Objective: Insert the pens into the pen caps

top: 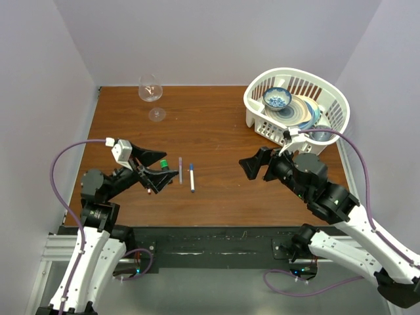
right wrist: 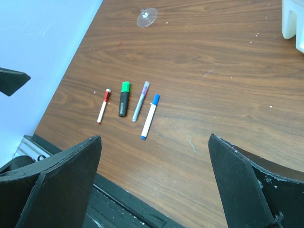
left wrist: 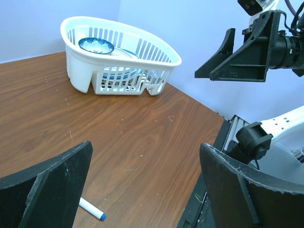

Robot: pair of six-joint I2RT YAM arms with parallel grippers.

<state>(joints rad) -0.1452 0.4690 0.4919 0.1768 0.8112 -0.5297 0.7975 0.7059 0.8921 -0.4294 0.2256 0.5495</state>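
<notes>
Brown wooden table (top: 223, 134), pale lilac walls (top: 216, 39)

The left gripper (top: 169, 168), jaws spread, hovers at the pens (top: 191, 177) (one white, blue-tipped); the right gripper (top: 252, 164) sits apart.

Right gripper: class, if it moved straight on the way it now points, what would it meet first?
Likely the wine glass, standing ahead of the right gripper, in line with its open jaws. Depth is unclear; it might reach the table first.
</notes>
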